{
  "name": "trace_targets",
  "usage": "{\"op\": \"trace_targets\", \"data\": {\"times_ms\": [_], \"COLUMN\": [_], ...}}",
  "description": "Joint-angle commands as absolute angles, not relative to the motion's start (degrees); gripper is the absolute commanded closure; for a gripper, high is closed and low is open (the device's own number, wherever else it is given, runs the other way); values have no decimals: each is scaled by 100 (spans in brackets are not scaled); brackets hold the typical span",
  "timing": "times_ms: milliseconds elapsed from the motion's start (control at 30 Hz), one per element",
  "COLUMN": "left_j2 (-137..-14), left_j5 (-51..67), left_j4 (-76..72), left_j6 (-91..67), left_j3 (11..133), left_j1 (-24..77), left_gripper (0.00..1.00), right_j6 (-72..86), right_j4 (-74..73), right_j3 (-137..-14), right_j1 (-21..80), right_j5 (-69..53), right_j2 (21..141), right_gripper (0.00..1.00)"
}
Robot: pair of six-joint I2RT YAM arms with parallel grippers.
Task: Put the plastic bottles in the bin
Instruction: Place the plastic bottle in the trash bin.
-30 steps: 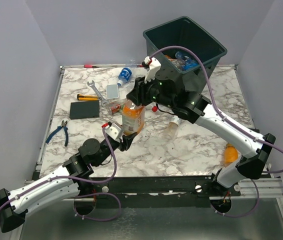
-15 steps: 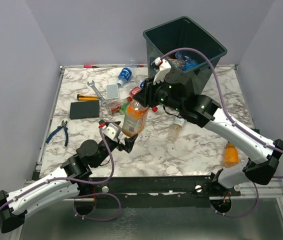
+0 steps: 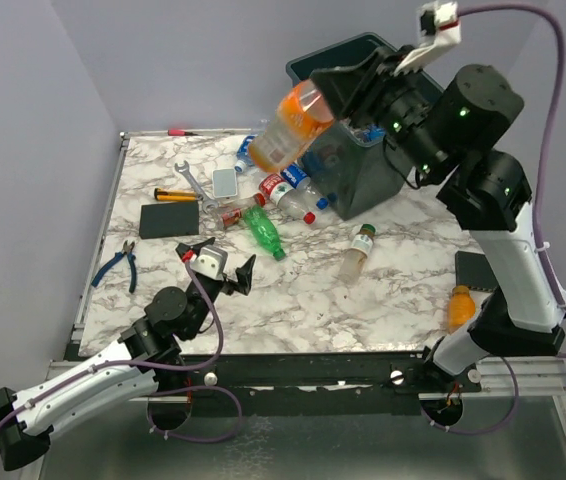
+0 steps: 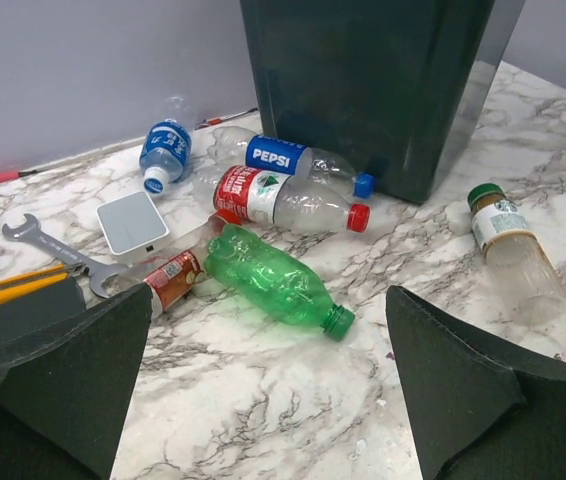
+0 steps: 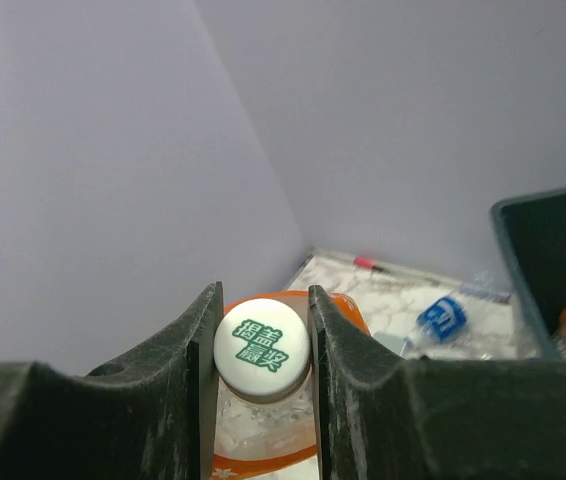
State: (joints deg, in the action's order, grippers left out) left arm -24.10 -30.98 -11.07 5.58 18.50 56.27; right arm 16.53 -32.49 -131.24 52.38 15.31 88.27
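My right gripper [image 3: 337,95] [image 5: 261,340] is shut on the white cap [image 5: 261,347] of an orange bottle [image 3: 293,125], held high in the air just left of the dark bin [image 3: 348,47] [image 4: 363,90]. My left gripper [image 3: 218,265] [image 4: 268,330] hangs open and empty low over the near table. Ahead of it lie a green bottle [image 3: 263,232] [image 4: 273,280], a red-labelled clear bottle [image 4: 283,198], a Pepsi bottle [image 4: 298,160], a blue-labelled bottle [image 3: 250,152] and a green-capped bottle [image 3: 356,250] [image 4: 513,245]. Another orange bottle [image 3: 460,307] lies near the right arm's base.
A wrench [image 3: 195,183], a yellow-handled tool [image 3: 175,196], a black slab [image 3: 170,220] and a small grey slab [image 3: 224,182] lie at the left. Blue-handled pliers [image 3: 118,265] rest near the left edge, and a red pen [image 3: 183,131] lies along the back edge.
The left gripper let go of the orange bottle, opened wide and drew back. The right arm swung the bottle up from mid-table to high beside the bin.
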Motion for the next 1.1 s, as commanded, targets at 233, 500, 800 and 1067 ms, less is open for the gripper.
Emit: {"op": "trace_targets", "data": {"times_ms": [233,500,800,1067], "left_j2": [-2167,-1977,-1990,-2040], "left_j5": [-3581,-3579,-3402,-3364], "left_j4": [-942,-929,-923,-906], "left_j6": [642,662,616,628], "left_j3": [2100,2119,2127,2118], "left_j1": [5635,5634,5637,5635], "left_gripper": [1,1,1,1], "right_j6": [2093,1751,1883,1448], "right_j4": [-2147,-1670,-2327,-2770], "right_j3": [-12318,-11956,-11802,-11161], "right_j1": [2143,1742,1736,1861], "right_j5": [1788,2106,110,123], "right_j2": [8813,9484,10307,10430], "right_gripper": [100,100,100,100]}}
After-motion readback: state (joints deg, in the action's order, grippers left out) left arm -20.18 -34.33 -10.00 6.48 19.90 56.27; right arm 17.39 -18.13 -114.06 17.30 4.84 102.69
